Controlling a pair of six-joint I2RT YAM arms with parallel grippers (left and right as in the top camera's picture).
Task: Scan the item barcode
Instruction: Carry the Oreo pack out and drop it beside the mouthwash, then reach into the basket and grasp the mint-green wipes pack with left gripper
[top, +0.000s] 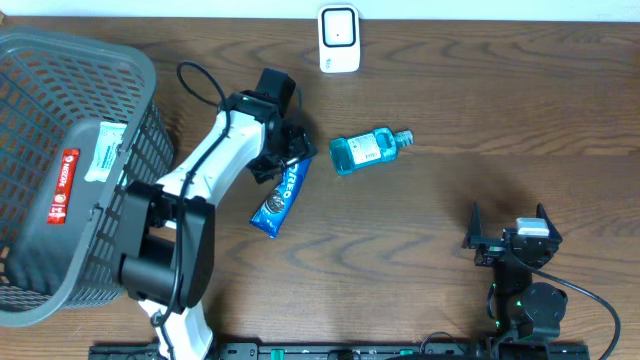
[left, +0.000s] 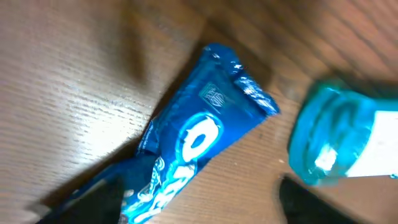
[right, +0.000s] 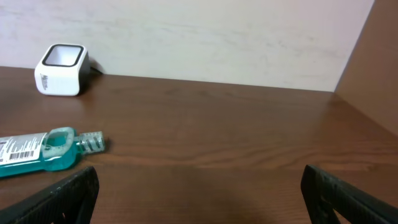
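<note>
The left hand (top: 284, 160) hangs over the upper end of the blue cookie pack (top: 277, 203), which lies flat on the counter (top: 480, 90) near its middle, slanting from upper right to lower left. In the left wrist view the 2 dark fingers (left: 87, 202) stand apart at the bottom corners. The pack runs between them with its crimped far end free on the wood, and in that picture its near end overlaps the left-side finger. Whether that finger touches the wrapper cannot be told through the blur.

Just right of the pack's upper end lies a blue bottle (top: 368, 150) on its side, cap pointing right, with only a narrow strip of wood between the 2. The white scanner (top: 339, 38) stands at the far edge of the counter, against the wall, well apart from both and nearly straight beyond them. A band of bare wood separates it from the bottle.

The grey basket (top: 135, 60) fills the left side, its right wall close beside the left arm (top: 215, 150), so room there is tight. A red-labelled pack (top: 62, 185) lies inside it.

The right hand (top: 509, 216) sits near the front right edge with its fingers spread wide, holding nothing. A broad stretch of bare counter lies between it and the bottle, running on to the right edge.
</note>
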